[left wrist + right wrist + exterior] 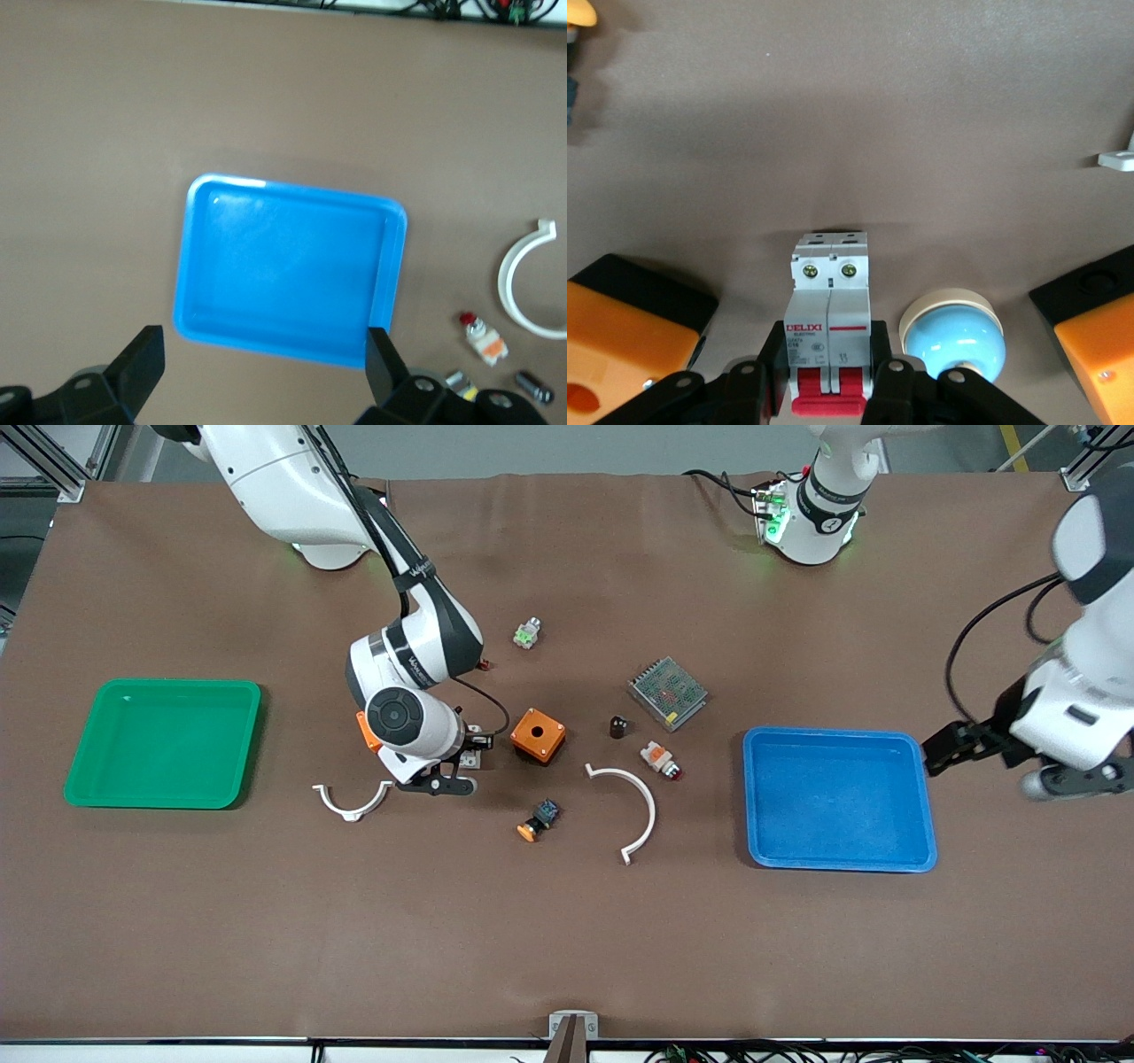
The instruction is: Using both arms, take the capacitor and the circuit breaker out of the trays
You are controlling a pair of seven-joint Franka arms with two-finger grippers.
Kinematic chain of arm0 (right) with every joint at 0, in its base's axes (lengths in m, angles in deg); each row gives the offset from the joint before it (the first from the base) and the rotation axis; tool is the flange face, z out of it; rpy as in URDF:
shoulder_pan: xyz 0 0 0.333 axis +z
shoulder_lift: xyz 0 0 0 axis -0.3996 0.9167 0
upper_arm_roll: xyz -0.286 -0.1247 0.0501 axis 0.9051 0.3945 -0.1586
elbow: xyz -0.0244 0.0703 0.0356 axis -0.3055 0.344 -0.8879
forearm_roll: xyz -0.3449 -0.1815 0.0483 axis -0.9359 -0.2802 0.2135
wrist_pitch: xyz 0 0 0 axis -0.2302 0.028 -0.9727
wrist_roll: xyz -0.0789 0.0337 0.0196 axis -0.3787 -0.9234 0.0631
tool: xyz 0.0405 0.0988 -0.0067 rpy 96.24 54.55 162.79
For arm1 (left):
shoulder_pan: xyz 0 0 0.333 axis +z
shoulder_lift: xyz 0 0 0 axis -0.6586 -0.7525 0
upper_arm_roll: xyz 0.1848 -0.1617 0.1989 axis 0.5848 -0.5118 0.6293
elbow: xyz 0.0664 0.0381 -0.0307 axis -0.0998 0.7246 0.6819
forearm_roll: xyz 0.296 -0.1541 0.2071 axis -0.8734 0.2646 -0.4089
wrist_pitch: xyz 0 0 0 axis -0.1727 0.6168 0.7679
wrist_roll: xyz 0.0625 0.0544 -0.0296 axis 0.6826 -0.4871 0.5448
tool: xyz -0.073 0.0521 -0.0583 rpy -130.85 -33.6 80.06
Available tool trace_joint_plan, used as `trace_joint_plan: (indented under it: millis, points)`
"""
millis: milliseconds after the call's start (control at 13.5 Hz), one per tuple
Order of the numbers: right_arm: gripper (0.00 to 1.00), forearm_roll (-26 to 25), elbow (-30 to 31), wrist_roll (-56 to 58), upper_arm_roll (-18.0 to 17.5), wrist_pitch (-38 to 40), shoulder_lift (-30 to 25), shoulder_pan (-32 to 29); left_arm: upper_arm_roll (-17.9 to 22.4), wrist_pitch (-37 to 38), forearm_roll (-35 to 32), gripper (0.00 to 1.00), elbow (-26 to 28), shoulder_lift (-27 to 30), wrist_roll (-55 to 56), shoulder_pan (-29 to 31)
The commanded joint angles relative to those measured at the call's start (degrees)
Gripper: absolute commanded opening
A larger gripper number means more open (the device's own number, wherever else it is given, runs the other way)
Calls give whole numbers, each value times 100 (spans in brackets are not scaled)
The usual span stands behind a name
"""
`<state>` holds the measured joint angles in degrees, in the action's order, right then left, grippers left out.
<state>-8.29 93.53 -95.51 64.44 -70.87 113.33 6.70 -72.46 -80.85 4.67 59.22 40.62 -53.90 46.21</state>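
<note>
Fingers (757, 390) of the right gripper (824, 394) clamp the breaker (829, 319) on the worktop (567, 939); left gripper (266, 367) hangs wide open, empty, over the blue tray (292, 266).

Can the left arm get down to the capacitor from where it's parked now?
Probably yes. The left tool hangs open by the blue tray, and the capacitor stands apart from the metal mesh box and the orange-and-white button, so the way in from above looks free.
</note>
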Motion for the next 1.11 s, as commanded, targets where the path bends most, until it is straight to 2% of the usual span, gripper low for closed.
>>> trace_joint_plan:
  millis: [0, 149, 372, 520, 743, 892, 1041]
  points:
    - [42, 136, -134, -24, 59, 86, 42, 51, 397, 564, 365, 100, 285, 631, -395, -237]
    - [100, 136, -126, -33, 76, 375, -141, -2, 777, 628, 611, 100, 705, 1018, -484, -475]
    - [100, 84, -126, -16, 120, 1437, -1141, -124, 778, 645, 691, 100, 1014, 1309, -484, -511]
    - [100, 66, -56, 54, 112, 2245, -1871, -640, 778, 602, 691, 100, 1260, 1528, -476, -528]
    - [100, 74, 750, 1122, 112, 2407, -2952, -1598, 743, 531, 691, 100, 1499, 1749, -475, -555]
    - [100, 48, 1060, 1652, 120, 2416, -3270, -2196, 621, 496, 596, 100, 1455, 1723, -467, -537]
    - [100, -284, 1096, 2283, 112, 2460, -3368, -2767, 585, 461, 446, 100, 1455, 1705, -441, -528]
